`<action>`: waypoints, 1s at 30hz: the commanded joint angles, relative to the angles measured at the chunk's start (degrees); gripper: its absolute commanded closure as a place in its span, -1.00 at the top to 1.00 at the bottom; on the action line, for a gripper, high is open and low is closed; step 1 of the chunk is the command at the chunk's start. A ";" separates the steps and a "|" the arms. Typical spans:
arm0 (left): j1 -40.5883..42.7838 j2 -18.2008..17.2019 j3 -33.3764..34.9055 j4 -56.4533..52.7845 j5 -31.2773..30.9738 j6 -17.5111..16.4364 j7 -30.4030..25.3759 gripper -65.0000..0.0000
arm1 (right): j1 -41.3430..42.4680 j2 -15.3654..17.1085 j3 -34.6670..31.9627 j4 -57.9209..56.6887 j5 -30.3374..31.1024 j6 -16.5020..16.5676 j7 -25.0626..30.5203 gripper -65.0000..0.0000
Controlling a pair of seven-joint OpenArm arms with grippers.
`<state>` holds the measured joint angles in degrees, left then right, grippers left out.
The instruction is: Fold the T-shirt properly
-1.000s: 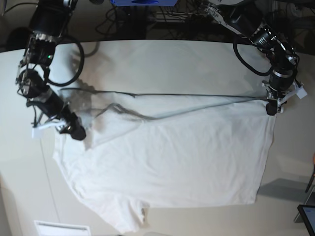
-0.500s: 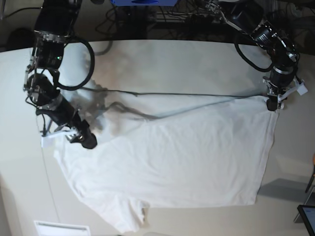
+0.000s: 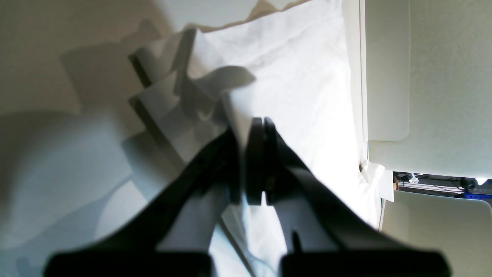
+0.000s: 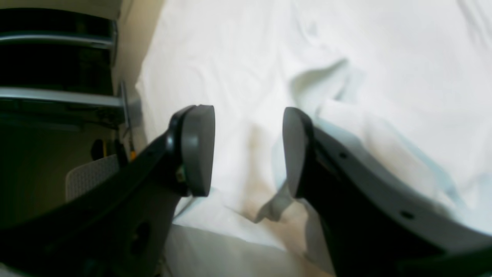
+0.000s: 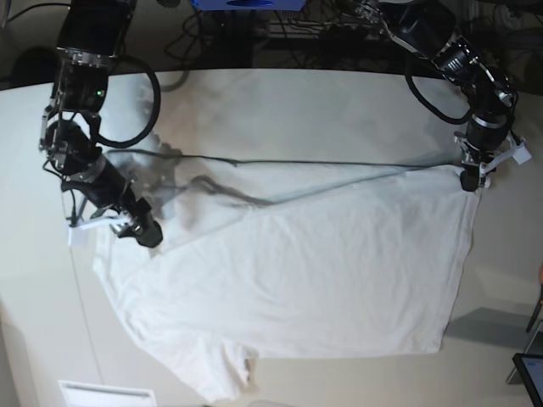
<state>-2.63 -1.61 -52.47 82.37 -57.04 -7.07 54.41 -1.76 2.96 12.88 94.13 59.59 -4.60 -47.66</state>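
T-shirt (image 5: 305,271) hem inside left pincer (image 3: 246,154)

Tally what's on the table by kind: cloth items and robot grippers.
T-shirt: 1, white, spread on the table
Grippers: 2, the left gripper shut on the T-shirt's corner, the right gripper open over the other side
Total: 3

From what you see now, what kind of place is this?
Probably a robotics lab: a white cotton T-shirt spread on a pale tabletop, two black robot arms, tangled black cables behind.
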 commanded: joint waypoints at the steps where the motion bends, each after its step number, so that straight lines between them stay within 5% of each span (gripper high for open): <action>1: -0.49 -0.99 0.03 1.28 -1.12 -0.53 -0.74 -1.00 | 0.84 0.25 0.26 1.48 1.02 0.60 0.49 -0.14; 30: -5.50 -1.60 -0.50 -0.21 -1.12 -0.53 -0.92 -1.00 | -1.89 1.57 0.35 -1.86 0.93 0.95 0.49 -0.14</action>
<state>-7.49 -2.37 -52.90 81.30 -56.90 -7.07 54.19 -4.34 4.10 13.10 91.31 59.59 -4.56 -47.68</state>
